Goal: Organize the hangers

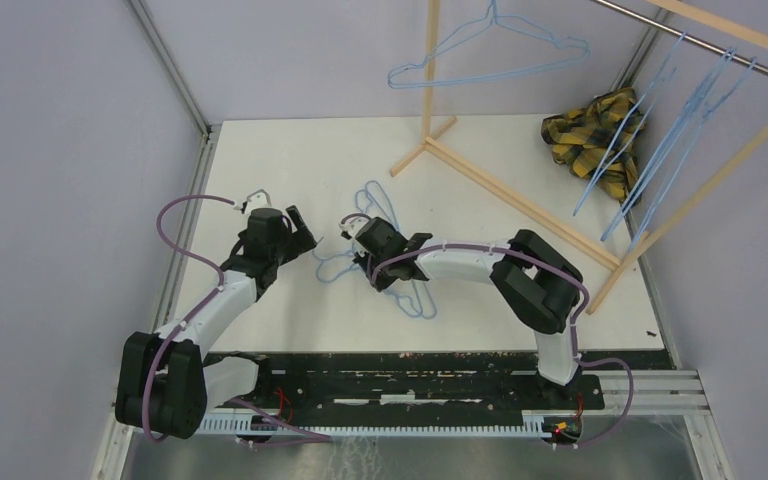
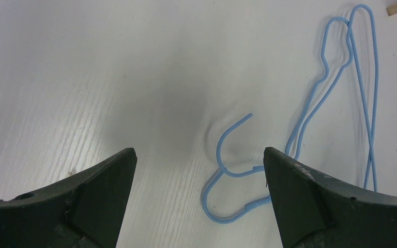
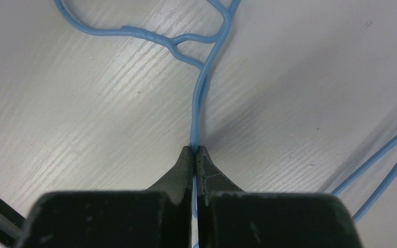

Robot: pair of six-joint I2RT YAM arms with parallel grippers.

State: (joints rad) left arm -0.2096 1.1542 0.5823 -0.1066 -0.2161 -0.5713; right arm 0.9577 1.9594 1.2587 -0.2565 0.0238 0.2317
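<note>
Your table (image 1: 290, 160) carries a wooden rack (image 1: 520, 200) across its far right, and the finished work shows there. Several light-blue hung hangers (image 1: 660, 130) dangle from the metal rail (image 1: 680, 38). A single hanger (image 1: 490, 45) sits high beside the rack's upright post, though what it hooks onto is out of sight. A plaid cloth (image 1: 590, 135) lies crumpled on the table near the hung ones.

What is left lies mid-table between your two arms: loose hangers (image 1: 375, 200) flat on the surface, overlapping in a tangle. There are at least two, but the exact count cannot be read.

Your right hand (image 3: 195, 151) is clenched on a wire of one of them, down low against the table. Your left hand (image 2: 199, 155) is released, its jaws spread wide well above the table. A hook (image 2: 227, 139) of the loose pile lies on the table beyond its fingers, and they touch nothing.

By the look of it you are past the midpoint. The gripped hanger has yet to come free of the tangle and go onto the rail, and the others after it.
</note>
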